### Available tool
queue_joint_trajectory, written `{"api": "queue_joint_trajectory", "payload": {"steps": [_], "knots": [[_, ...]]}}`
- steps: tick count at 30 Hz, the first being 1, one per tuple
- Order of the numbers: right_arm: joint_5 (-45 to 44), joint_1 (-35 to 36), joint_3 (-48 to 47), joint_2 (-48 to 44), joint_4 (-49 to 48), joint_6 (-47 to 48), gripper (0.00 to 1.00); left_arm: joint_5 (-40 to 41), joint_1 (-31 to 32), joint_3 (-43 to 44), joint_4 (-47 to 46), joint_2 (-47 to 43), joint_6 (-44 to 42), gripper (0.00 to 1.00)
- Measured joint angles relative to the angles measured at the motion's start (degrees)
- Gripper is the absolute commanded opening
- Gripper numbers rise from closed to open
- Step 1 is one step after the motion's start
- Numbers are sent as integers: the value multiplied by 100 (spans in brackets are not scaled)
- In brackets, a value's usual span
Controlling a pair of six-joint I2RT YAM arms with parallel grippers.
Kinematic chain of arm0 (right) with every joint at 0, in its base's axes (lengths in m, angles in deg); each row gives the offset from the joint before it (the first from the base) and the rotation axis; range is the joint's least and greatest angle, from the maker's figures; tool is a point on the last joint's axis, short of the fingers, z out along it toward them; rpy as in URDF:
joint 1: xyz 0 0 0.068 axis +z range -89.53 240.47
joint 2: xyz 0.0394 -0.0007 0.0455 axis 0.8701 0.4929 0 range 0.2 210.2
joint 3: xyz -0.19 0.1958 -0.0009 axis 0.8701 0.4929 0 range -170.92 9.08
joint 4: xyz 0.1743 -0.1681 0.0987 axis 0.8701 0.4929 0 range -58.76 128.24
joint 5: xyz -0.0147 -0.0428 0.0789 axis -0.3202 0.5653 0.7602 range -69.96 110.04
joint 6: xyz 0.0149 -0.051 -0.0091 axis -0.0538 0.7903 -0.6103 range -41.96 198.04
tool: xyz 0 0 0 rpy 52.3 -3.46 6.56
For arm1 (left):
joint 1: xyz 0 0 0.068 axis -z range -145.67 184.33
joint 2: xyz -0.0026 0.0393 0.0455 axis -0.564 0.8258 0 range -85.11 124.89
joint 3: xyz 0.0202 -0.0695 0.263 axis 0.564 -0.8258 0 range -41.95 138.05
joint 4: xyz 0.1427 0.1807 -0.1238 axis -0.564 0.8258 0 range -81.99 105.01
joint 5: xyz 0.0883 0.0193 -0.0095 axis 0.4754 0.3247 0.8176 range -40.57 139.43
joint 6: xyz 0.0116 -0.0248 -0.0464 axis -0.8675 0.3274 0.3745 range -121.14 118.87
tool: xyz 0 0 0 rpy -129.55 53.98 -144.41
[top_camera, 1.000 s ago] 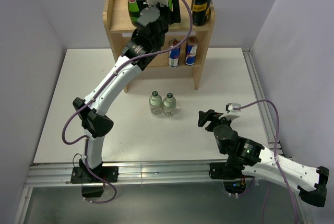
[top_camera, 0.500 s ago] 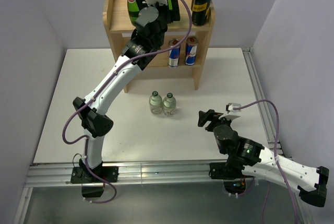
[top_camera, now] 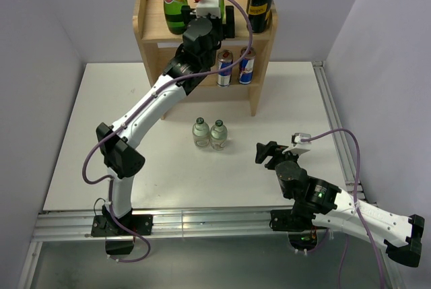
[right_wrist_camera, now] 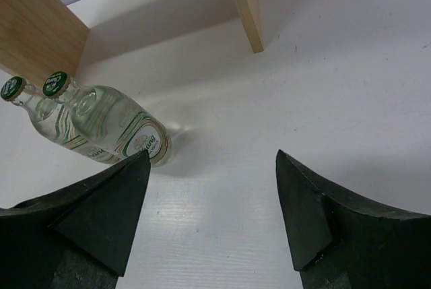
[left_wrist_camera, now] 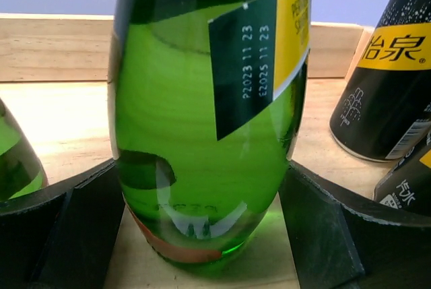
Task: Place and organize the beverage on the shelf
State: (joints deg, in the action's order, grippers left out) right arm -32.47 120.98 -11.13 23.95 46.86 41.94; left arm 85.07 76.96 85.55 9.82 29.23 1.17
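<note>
Top camera looks down from behind — wrist cameras sit close, right sharing its clear bottles [right_wrist_camera: 108, 124].

Upright light-wood shelf [top_camera: 258, 93] (2 tiers) carries 2 green bottles [top_camera: 175, 6] and 4 cans [top_camera: 260, 3]

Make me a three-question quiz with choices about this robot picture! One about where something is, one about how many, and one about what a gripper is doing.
1. Where do the two clear bottles stand? A) top tier B) on the table, in front of the shelf C) lower tier
2. How many black cans are on the shelf's top tier? A) one B) four C) two
3. What is the left gripper doing? A) held open around a green bottle B) hanging open over the table C) holding a can
Answers: 1 B, they stand on the white tabletop; 2 C, two stand at its right end; 3 A, its fingers are open on both sides of the bottle.
</note>
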Motion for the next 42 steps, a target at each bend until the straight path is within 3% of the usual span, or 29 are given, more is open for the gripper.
{"api": "queue_joint_trajectory", "payload": {"steps": [11, 25, 32, 39, 42], "knots": [[2, 0, 0, 0, -2, 0, 82, 354, 201, -341, -278, -369, -142, 93], [0, 0, 4, 0, -15, 0, 81, 1038, 688, -1961, -560, -1521, -297, 92], [2, 0, 11, 0, -22, 0, 81, 1646, 1342, -4085, -623, -3145, 127, 99], [9, 0, 11, 57, -103, 15, 86, 1738, 1801, -7134, -243, -5174, 1672, 99], [13, 0, 13, 133, -153, 15, 89, 1718, 1810, -8087, -245, -5499, 2120, 99]]}}
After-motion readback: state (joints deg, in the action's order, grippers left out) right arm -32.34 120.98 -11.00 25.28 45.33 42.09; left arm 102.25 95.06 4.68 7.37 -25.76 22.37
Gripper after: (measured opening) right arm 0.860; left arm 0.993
